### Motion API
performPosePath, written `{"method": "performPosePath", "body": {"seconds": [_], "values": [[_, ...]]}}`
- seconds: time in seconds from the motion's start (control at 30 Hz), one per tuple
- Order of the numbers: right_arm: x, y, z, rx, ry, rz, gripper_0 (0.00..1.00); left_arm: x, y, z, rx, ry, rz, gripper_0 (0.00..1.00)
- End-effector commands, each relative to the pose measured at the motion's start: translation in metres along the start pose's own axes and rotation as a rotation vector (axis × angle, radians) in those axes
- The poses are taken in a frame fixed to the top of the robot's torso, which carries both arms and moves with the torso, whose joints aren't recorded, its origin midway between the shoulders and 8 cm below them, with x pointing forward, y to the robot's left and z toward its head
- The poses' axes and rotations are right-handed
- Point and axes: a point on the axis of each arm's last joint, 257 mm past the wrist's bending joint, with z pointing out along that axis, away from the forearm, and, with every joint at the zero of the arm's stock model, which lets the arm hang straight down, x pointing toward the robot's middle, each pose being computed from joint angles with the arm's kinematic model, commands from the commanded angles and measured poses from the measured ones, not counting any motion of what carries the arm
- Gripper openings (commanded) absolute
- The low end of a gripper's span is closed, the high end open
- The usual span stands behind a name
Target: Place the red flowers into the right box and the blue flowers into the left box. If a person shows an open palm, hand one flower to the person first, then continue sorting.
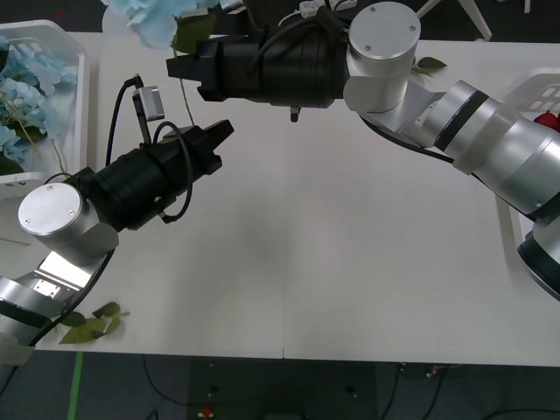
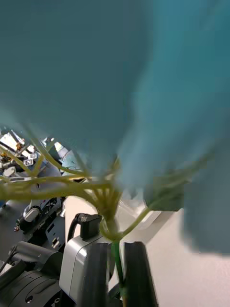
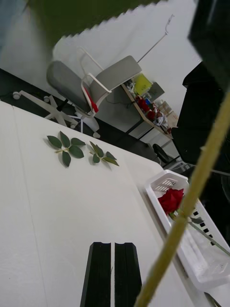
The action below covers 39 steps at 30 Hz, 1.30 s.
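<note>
My right gripper (image 1: pixel 178 66) reaches over the far left of the table, shut on the thin stem (image 2: pixel 117 261) of a blue flower (image 1: pixel 156 19), whose fluffy head (image 2: pixel 120 72) stands above the fingers. The stem's lower end (image 1: pixel 186 103) hangs below. Closer in, my left gripper (image 1: pixel 221 134) hovers just under it, fingers (image 3: pixel 100 273) shut with nothing between them; the stem (image 3: pixel 191 201) passes close by it. The left box (image 1: pixel 81 87) at the table's left edge holds several blue flowers (image 1: pixel 22 79). A red flower (image 3: pixel 171 199) lies in the right box (image 1: pixel 535 86).
Loose green leaf sprigs lie at the table's near left corner (image 1: pixel 92 324) and near its far edge (image 1: pixel 429 64). An office chair (image 3: pixel 100 81) stands beyond the table. The broad white tabletop (image 1: pixel 350 245) lies between the two boxes.
</note>
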Motion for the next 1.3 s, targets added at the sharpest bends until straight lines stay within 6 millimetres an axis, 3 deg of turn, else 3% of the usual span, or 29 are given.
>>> {"method": "performPosePath", "body": {"seconds": [0.03,0.17,0.4,0.63,0.73,0.8,1.03,1.3], "values": [[-0.034,0.016,0.001,-0.019,-0.031,-0.03,0.74,-0.012,-0.019,0.015,0.037,-0.022,-0.037,0.0],[-0.033,0.014,-0.003,-0.02,-0.022,-0.037,0.88,-0.014,-0.019,0.014,0.037,-0.025,-0.034,0.0],[-0.034,0.008,-0.019,-0.018,0.02,-0.089,0.9,-0.019,-0.014,0.013,0.025,-0.034,-0.026,0.0],[-0.017,-0.024,-0.077,0.037,0.215,-0.256,0.9,-0.047,0.013,-0.005,-0.029,-0.056,-0.01,0.0],[-0.006,-0.037,-0.107,0.071,0.312,-0.346,0.9,-0.063,0.035,-0.024,-0.072,-0.058,-0.028,0.0],[-0.005,-0.041,-0.121,0.086,0.348,-0.389,0.9,-0.074,0.046,-0.033,-0.096,-0.062,-0.036,0.0],[-0.011,-0.052,-0.199,0.135,0.487,-0.608,0.91,-0.129,0.105,-0.087,-0.217,-0.078,-0.116,0.0],[-0.003,-0.044,-0.237,0.085,0.522,-0.761,0.9,-0.163,0.163,-0.153,-0.41,0.025,-0.161,0.0]]}}
